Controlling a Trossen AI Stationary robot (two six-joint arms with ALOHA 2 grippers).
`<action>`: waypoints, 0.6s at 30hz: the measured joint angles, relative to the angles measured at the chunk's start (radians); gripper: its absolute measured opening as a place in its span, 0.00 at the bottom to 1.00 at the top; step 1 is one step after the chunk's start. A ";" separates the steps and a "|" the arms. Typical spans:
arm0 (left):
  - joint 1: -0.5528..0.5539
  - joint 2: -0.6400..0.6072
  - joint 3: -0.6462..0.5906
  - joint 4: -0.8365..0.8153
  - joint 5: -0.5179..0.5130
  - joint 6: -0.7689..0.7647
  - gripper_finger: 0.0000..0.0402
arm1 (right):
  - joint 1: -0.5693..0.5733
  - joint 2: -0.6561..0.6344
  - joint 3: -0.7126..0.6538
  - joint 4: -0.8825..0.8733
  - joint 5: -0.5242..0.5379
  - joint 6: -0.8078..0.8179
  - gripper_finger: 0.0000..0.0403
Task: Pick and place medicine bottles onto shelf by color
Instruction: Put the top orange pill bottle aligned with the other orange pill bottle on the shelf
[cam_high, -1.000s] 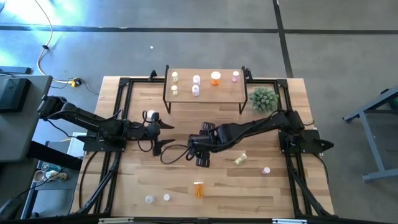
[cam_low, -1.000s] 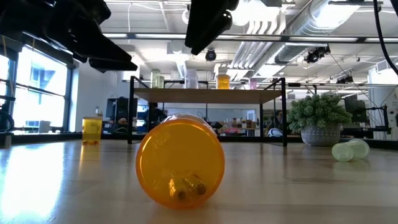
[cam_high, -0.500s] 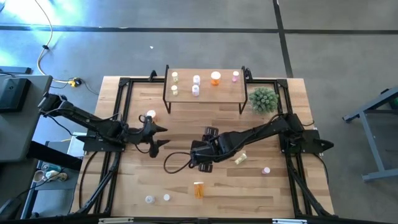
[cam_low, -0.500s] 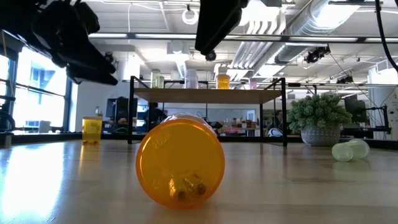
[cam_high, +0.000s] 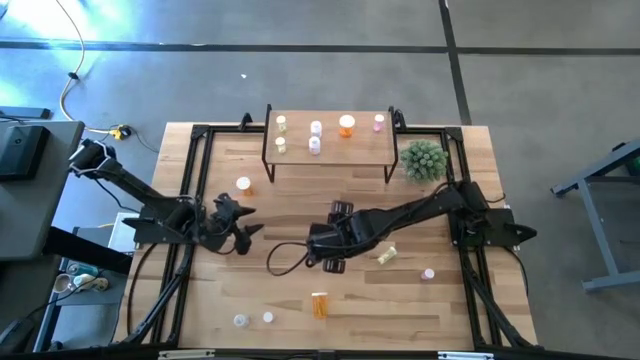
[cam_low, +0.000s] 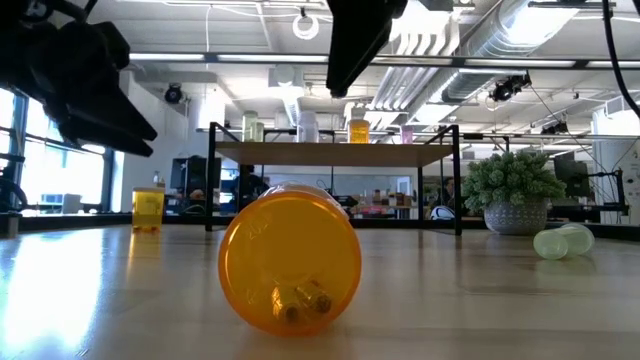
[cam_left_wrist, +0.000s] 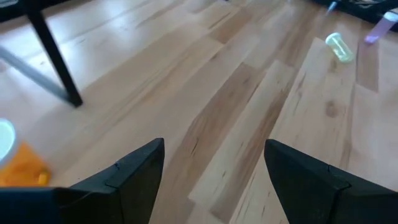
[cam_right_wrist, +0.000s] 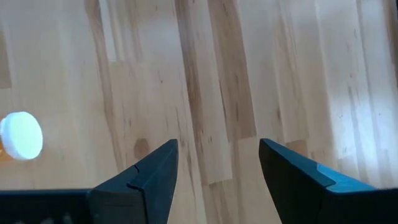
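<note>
The left hand (cam_high: 243, 221) hovered empty, fingers apart, near the upright orange bottle (cam_high: 243, 186) left of the shelf (cam_high: 330, 150); a careless approach could have toppled it. Mid-surface, the right hand (cam_high: 322, 256) hung spread and empty above bare table, clear of the lying orange bottle (cam_high: 319, 304), which might have rolled off if nudged.

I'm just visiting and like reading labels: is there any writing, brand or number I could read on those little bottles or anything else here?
None can be read.
Orange bottle lying nearest in the low view: faint raised marks on its base, too blurred to read.
Bottles on the shelf: too small to show any label.
Table, plant, left gripper and right gripper: no writing visible.
</note>
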 joint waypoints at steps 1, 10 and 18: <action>-0.011 0.000 0.000 -0.019 -0.005 -0.025 0.66 | -0.002 0.000 0.000 -0.001 0.000 0.000 0.53; -0.063 0.000 0.000 -0.242 -0.047 -0.263 0.66 | -0.016 -0.037 0.000 -0.021 0.011 0.001 0.53; -0.033 0.001 0.000 -0.437 -0.076 -0.501 0.66 | -0.025 -0.095 0.000 -0.025 0.032 0.001 0.53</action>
